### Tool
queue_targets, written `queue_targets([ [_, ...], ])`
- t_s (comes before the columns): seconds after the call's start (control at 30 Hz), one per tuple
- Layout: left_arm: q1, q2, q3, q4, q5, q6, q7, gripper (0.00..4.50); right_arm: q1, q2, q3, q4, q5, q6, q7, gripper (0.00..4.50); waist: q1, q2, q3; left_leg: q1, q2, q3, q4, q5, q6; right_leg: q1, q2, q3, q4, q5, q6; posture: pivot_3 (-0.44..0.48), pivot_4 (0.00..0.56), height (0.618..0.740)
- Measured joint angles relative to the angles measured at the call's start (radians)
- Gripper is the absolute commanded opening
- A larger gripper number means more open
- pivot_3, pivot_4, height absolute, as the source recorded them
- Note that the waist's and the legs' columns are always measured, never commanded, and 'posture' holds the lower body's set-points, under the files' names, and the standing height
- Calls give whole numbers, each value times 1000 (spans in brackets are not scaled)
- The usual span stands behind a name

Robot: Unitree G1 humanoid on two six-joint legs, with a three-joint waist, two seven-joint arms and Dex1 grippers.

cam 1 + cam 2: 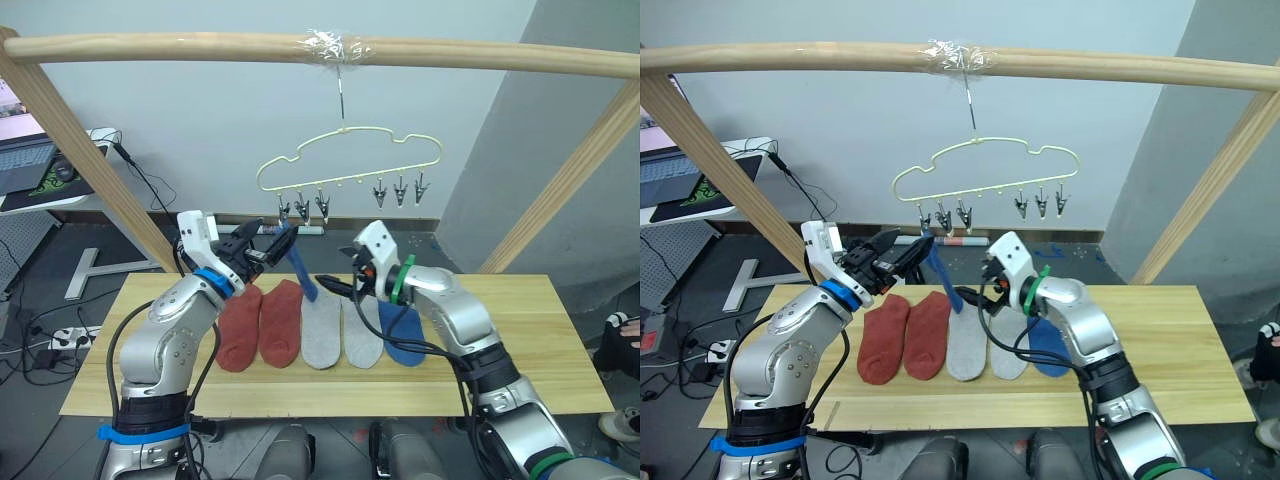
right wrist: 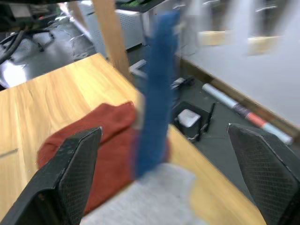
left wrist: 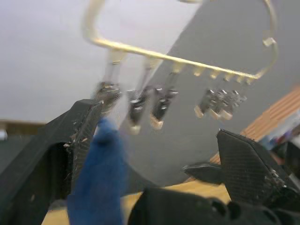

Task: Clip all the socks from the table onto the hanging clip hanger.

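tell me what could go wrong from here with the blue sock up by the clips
1. The hanging blue sock is pinched only at its top edge by the leftmost clip, so it could slip out.
2. The clip hanger hangs free by its hook, so a push may swing the leftmost clip away.
3. The open right gripper hovers well above the light grey socks and could knock the hanging blue sock.

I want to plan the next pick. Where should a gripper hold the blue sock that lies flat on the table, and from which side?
Probably at the end of the flat blue knit sock nearest the robot, coming from above: that end lies bare on the light wooden table, while the right gripper hovers over its far end and a grey sock borders one side.
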Motion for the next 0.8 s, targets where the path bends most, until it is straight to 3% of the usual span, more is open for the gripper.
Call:
queue_targets([
  [0.23, 18, -55, -65, 7, 100, -102, 20, 1846, 41, -79, -76, -108, 85, -48, 72, 4500, -8, 0, 0, 0, 1, 0, 0, 0, 0, 0, 0, 0, 0, 0, 0, 57, 159, 740],
  [0.8, -49, -186, -127, 260, 330, -312, 144, 1846, 38, -119, -139, -281, 243, -13, 71, 4500, -9, 0, 0, -1, 0, 1, 2, 0, 1, 0, 0, 0, 1, 0, 0, 17, 156, 740],
])
